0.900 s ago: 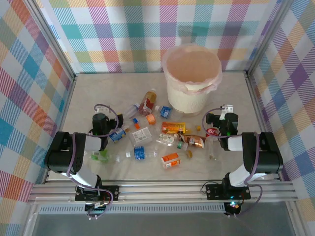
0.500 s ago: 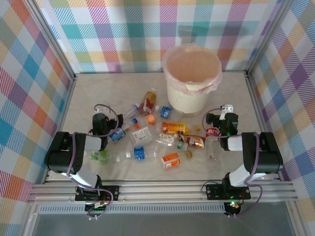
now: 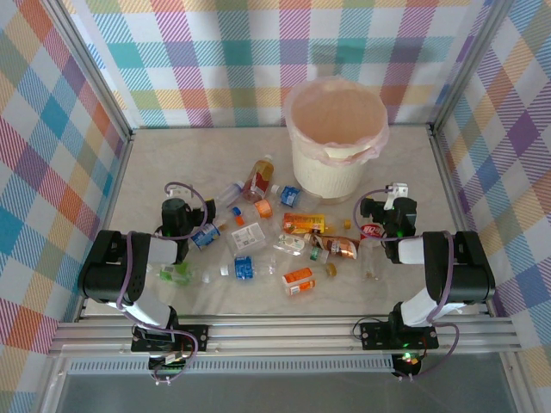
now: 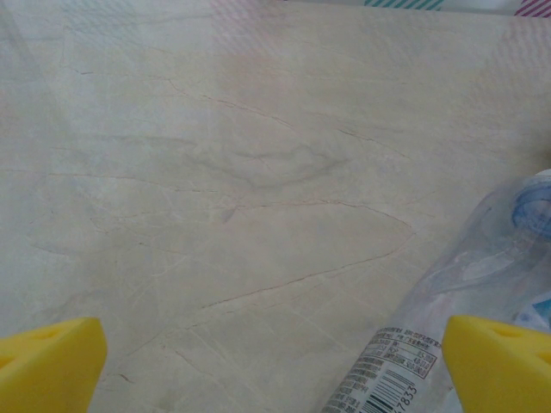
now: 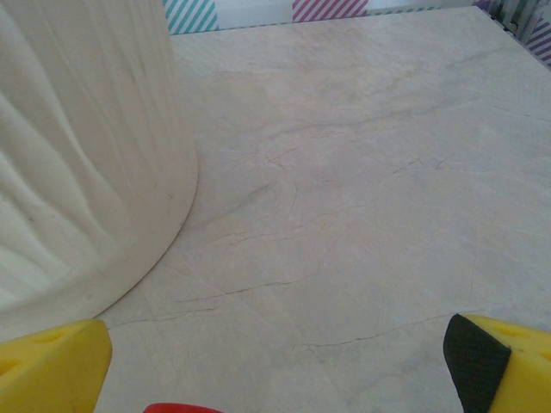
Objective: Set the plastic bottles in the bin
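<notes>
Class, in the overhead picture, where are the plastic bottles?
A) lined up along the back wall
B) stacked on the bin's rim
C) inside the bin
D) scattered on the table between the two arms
D: the plastic bottles lie loose on the table, in front of the bin.

clear bottle [image 4: 479, 280], barcode label [image 4: 389, 377], digits too blurred to read
</notes>
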You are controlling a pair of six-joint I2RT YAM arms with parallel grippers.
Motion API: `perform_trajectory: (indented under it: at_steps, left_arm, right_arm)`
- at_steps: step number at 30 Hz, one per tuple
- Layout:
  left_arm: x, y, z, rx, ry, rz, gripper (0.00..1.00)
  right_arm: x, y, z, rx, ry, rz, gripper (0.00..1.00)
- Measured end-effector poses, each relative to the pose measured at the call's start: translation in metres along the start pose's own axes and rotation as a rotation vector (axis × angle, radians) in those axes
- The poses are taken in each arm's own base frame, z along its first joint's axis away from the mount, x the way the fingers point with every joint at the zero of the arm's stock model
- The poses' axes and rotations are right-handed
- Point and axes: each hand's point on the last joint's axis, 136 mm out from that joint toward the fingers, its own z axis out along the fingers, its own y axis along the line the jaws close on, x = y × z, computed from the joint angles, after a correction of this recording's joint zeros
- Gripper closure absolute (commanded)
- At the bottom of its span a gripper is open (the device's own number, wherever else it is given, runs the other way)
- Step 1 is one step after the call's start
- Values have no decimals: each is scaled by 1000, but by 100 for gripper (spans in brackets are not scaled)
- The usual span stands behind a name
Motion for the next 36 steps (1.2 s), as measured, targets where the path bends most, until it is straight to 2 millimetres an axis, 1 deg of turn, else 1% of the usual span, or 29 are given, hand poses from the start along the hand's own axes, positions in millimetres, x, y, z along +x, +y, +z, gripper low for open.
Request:
perform_trajectory:
  at_steps: [12, 19, 22, 23, 24, 27, 28, 30, 32, 36]
  left_arm:
    - [0, 0, 0, 0, 0, 0, 0]
    - [0, 0, 0, -1, 3, 0, 0]
    - [-1, 0, -1, -5, 35, 3, 0]
    - [-4, 0, 0, -7, 50, 4, 0]
    - [-11, -1, 2, -7, 60, 5, 0]
    - [-41, -4, 2, -4, 44, 4, 0]
    - [-52, -5, 0, -2, 25, 2, 0]
    - [-65, -6, -8, 1, -3, -2, 0]
    - [-71, -6, -14, 2, -11, -6, 0]
    - [-76, -5, -28, 0, -4, -21, 0]
  right_arm:
    - [-1, 0, 0, 0, -1, 0, 0]
    - [-13, 1, -5, -4, -38, 4, 0]
    - [-16, 1, -6, -4, -45, 5, 0]
    - [-16, 1, -6, -5, -46, 5, 0]
    - [-16, 1, -6, -4, -44, 5, 0]
    - [-17, 0, -11, 0, -26, 5, 0]
    - [-21, 0, -15, 5, -26, 7, 0]
    - [-33, -2, -22, 16, -43, 15, 0]
    - [-46, -4, -30, 32, -58, 37, 0]
    - [-70, -10, -44, 71, -45, 109, 0]
